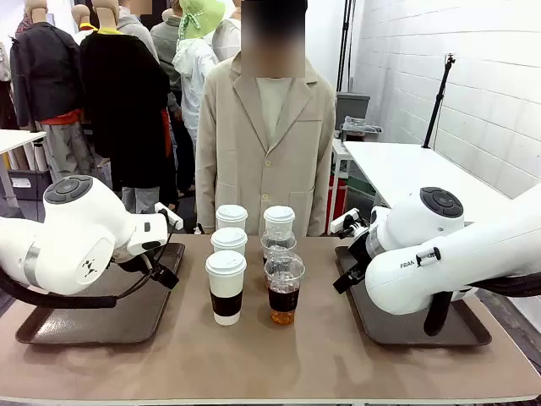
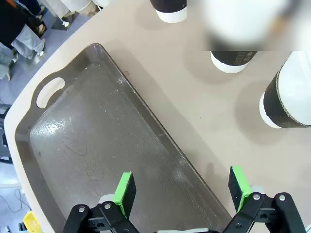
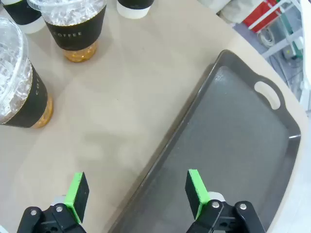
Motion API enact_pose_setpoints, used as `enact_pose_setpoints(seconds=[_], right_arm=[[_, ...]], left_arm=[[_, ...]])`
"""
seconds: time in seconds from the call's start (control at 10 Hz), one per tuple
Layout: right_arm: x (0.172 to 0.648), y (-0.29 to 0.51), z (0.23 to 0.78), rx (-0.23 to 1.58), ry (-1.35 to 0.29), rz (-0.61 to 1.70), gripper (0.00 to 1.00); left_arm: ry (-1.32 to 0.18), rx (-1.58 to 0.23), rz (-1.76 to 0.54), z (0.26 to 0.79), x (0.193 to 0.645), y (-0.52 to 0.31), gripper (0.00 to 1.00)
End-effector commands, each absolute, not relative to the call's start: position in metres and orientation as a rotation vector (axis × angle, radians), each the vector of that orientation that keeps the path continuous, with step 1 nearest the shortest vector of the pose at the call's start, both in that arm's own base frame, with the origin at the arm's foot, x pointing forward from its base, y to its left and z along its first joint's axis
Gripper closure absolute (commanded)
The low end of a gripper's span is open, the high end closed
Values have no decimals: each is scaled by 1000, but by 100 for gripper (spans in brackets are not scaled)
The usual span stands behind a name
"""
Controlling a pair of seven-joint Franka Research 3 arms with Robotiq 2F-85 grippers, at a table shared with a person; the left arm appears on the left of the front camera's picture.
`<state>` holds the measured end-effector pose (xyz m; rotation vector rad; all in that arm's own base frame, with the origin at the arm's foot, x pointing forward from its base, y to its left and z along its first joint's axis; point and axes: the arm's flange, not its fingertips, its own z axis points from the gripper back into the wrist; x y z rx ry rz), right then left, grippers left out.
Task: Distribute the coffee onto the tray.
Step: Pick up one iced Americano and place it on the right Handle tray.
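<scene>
Several coffee cups stand in two rows at the table's middle. The paper cups (image 1: 226,288) are white with dark brown sleeves, and the clear dome-lidded cups (image 1: 284,289) hold amber drink. My left gripper (image 2: 182,190) hangs open over the right edge of the left tray (image 2: 97,145), with paper cups (image 2: 286,97) beyond it. My right gripper (image 3: 137,191) is open above the left rim of the right tray (image 3: 233,145), and the clear cups (image 3: 77,29) stand off to its far left. Both trays are bare.
A person in a beige coat (image 1: 266,144) stands at the far side behind the cups. The left tray (image 1: 101,304) and the right tray (image 1: 406,317) flank the cups. Bare tabletop runs along the front edge.
</scene>
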<state>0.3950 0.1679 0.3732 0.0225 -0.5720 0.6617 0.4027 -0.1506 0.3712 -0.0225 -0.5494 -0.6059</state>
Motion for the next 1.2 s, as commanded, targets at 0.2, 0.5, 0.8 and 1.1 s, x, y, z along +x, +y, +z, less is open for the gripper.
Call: enact_pose_setpoints(seconds=[0.2,0.5,0.8,1.1], right_arm=[[395,168,373,23,-572,662,0],[395,168,373,23,-572,662,0],[395,168,373,23,-572,662,0],[395,168,373,22,-572,663,0]], left_arm=[[-550,-23,-606,371,403,-151,0],[-550,-23,-606,371,403,-151,0],[-550,-23,-606,371,403,-151,0],[-549,-23,-607,371,403,-151,0]])
